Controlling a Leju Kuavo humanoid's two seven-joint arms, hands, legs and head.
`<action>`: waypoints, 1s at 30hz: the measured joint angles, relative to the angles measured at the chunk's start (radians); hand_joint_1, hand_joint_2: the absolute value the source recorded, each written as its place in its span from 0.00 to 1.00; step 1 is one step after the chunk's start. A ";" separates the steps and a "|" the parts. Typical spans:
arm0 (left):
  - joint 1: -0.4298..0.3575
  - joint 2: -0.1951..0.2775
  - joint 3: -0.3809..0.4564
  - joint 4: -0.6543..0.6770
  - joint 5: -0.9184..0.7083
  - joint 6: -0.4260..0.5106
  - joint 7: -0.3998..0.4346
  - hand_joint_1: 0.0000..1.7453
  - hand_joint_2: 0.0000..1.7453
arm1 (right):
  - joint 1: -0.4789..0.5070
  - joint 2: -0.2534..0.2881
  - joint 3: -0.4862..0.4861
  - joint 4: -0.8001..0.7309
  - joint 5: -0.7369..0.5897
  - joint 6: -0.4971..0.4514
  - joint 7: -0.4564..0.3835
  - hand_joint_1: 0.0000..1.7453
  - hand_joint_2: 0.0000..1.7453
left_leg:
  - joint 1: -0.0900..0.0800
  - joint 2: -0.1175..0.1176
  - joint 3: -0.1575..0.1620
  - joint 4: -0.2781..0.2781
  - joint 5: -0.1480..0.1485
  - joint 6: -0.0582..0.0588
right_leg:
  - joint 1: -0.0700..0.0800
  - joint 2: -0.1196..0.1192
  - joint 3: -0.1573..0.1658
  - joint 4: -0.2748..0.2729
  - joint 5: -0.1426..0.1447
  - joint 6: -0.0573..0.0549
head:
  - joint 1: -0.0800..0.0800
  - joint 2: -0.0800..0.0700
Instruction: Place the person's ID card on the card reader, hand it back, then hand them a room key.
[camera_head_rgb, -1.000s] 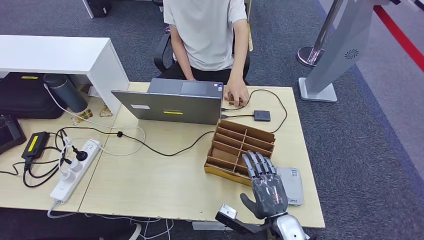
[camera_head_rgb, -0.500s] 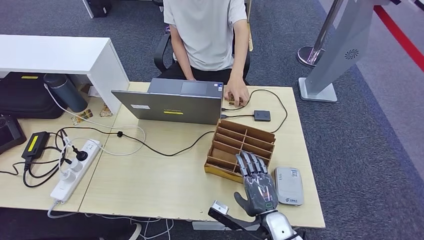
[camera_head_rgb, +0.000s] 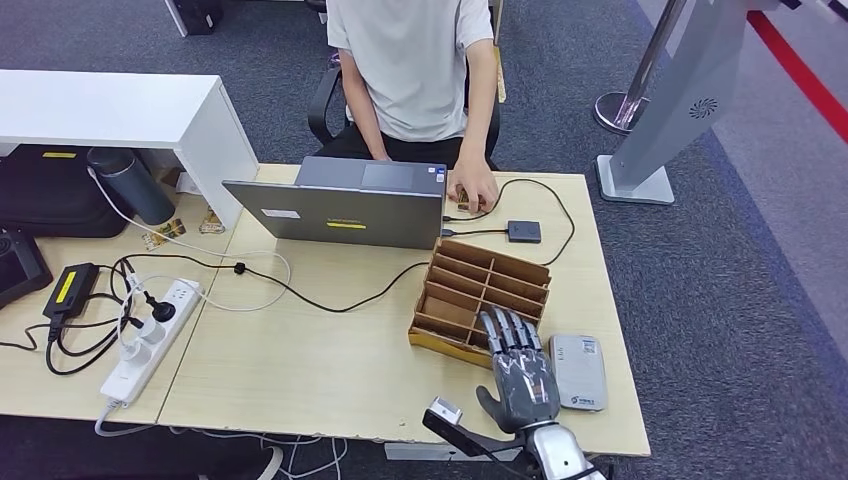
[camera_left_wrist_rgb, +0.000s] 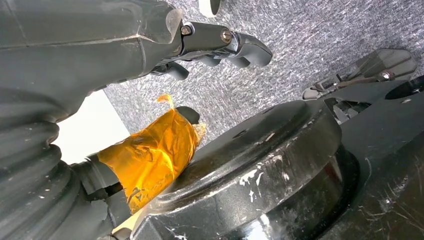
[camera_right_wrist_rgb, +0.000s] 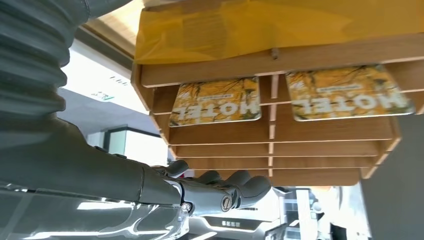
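Laptop (camera_head_rgb: 345, 205), power strip (camera_head_rgb: 150, 338), grey bottle (camera_head_rgb: 130, 185), black bag (camera_head_rgb: 55, 195) on desks.

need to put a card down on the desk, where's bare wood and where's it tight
The widest bare patch is light wood in front of the grey laptop, between the white power strip and the brown wooden card rack. It is crowded at the right front: the right hand sits between the rack and the grey card reader.
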 joint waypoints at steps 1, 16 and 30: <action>0.000 0.000 0.000 0.000 0.000 -0.001 0.001 0.00 1.00 | 0.001 0.000 -0.006 0.000 0.000 0.000 0.002 0.00 1.00 | 0.000 0.000 0.000 0.000 0.000 0.000 | 0.000 0.000 0.000 0.000 0.000 0.000 | 0.000 0.000; 0.001 0.001 0.000 0.000 0.000 0.001 0.002 0.00 1.00 | 0.027 -0.003 -0.057 -0.035 0.004 0.003 0.002 0.00 1.00 | 0.000 0.000 0.000 0.000 0.000 0.000 | 0.000 0.000 0.000 0.000 0.000 0.000 | 0.000 0.000; 0.001 0.000 0.000 0.000 -0.004 0.006 0.001 0.00 1.00 | 0.012 0.021 -0.055 -0.008 0.001 0.002 -0.024 0.00 1.00 | 0.000 0.000 0.000 0.000 0.000 0.000 | 0.000 0.000 0.000 0.000 0.000 0.000 | 0.000 0.000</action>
